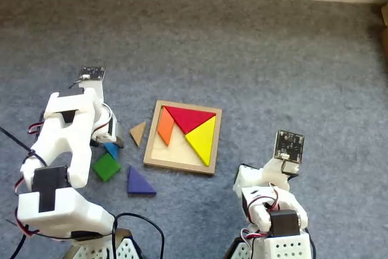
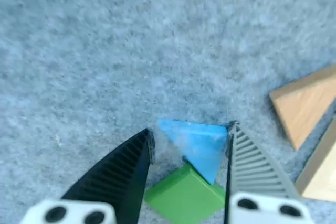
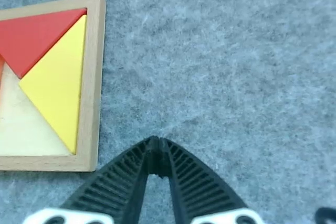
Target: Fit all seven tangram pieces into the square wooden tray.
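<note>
your left gripper (image 2: pixel 190 131) spread, jaws straddling blue triangle (image 2: pixel 195 142) on carpet, set to pinch. green square (image 2: pixel 184 198) touches it, may drag along. tray (image 1: pixel 182 167) holds red (image 1: pixel 189 117), yellow (image 1: pixel 204 139), orange (image 1: pixel 165 127); rest bare. right gripper (image 3: pixel 156 156) pressed together, empty, beside tray.

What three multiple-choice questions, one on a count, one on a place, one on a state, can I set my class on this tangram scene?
1. How many pieces lie in the wooden tray? A two; B three; C seven.
2. Where is the green square? A in the tray; B stacked on another piece; C on the carpet beside the light blue triangle.
3. The right gripper is: A shut, empty; B open around a piece; C shut on a piece.
Answers: 1 B, the orange piece, the red piece and the yellow piece lie inside. 2 C, the left wrist view shows them side by side. 3 A, it is closed over bare carpet.
</note>
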### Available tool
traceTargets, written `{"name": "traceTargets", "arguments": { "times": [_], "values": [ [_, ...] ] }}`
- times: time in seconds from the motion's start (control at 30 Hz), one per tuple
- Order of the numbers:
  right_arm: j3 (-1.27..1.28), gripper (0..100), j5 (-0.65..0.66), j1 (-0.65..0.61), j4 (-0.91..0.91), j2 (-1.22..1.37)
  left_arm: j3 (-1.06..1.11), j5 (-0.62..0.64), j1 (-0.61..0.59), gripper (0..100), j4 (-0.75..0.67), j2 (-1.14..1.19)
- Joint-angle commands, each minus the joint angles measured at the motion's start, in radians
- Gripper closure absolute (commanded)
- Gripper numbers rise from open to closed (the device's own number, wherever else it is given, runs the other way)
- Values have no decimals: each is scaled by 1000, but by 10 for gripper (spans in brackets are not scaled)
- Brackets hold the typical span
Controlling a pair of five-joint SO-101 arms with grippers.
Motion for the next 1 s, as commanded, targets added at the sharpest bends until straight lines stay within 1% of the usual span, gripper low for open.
{"name": "traceTargets", "arguments": {
  "times": [0.0,0.1,0.53,0.77,0.8,0.9,0.97],
  "values": [
    [157,991,6,10,-35,-13,2,8,88,782,31,-7],
    [157,991,6,10,-35,-13,12,9,116,782,32,-5],
    [157,991,6,10,-35,-13,12,9,114,787,9,-5],
    [157,991,6,10,-35,-13,12,12,116,787,-29,-5],
    [157,991,6,10,-35,-13,12,17,114,787,-31,-5],
    [157,991,6,10,-35,-13,12,94,110,787,-32,-5],
    [157,991,6,10,-35,-13,12,89,111,787,-32,-5]
  ]
}}
